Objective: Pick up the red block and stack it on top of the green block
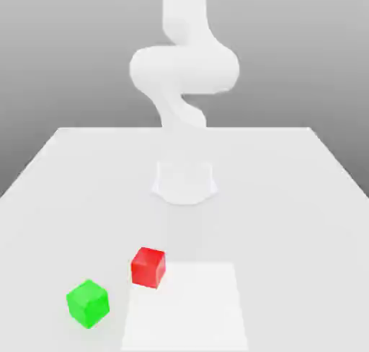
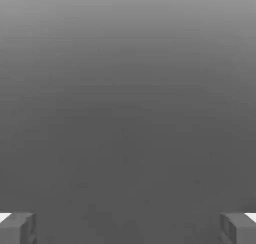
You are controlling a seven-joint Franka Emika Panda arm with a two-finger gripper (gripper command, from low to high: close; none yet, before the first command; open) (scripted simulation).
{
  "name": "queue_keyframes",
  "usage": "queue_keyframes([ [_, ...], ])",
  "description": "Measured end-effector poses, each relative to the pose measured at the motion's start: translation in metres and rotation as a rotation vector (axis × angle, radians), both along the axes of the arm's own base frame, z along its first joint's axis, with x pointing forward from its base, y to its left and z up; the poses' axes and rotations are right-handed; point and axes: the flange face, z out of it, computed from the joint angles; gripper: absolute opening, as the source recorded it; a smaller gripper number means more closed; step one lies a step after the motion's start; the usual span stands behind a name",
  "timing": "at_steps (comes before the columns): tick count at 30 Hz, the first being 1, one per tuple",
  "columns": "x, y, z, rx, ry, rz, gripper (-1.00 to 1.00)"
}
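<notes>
Resting on the white worktop (image 1: 303, 199), the red block (image 1: 148, 266) is seen near the green block (image 1: 88, 303), untouched, while the jaws are spread wide, empty.

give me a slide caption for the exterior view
Red block and green block sit apart on the white table before the arm.
</notes>
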Motion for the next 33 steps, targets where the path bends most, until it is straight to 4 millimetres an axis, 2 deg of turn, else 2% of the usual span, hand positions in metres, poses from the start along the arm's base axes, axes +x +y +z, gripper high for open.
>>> queue_keyframes([
  [4,0.037,-0.016,-0.099,0.017,0.150,-0.052,0.00],
  [6,0.046,-0.024,-0.149,0.027,0.223,-0.079,0.00],
  [9,0.048,-0.036,-0.224,0.043,0.334,-0.119,0.00],
  [13,0.030,-0.050,-0.325,0.069,0.491,-0.176,0.00],
  [17,-0.016,-0.060,-0.427,0.102,0.664,-0.239,0.00],
  [18,-0.023,-0.061,-0.447,0.107,0.690,-0.249,0.00],
  [20,-0.029,-0.062,-0.471,0.111,0.709,-0.258,0.00],
  [24,-0.032,-0.061,-0.509,0.111,0.715,-0.258,0.00],
  [25,-0.033,-0.061,-0.515,0.111,0.715,-0.258,-1.00],
  [31,-0.033,-0.061,-0.518,0.111,0.715,-0.258,-1.00],
  [33,-0.032,-0.061,-0.509,0.111,0.715,-0.258,-1.00],
])
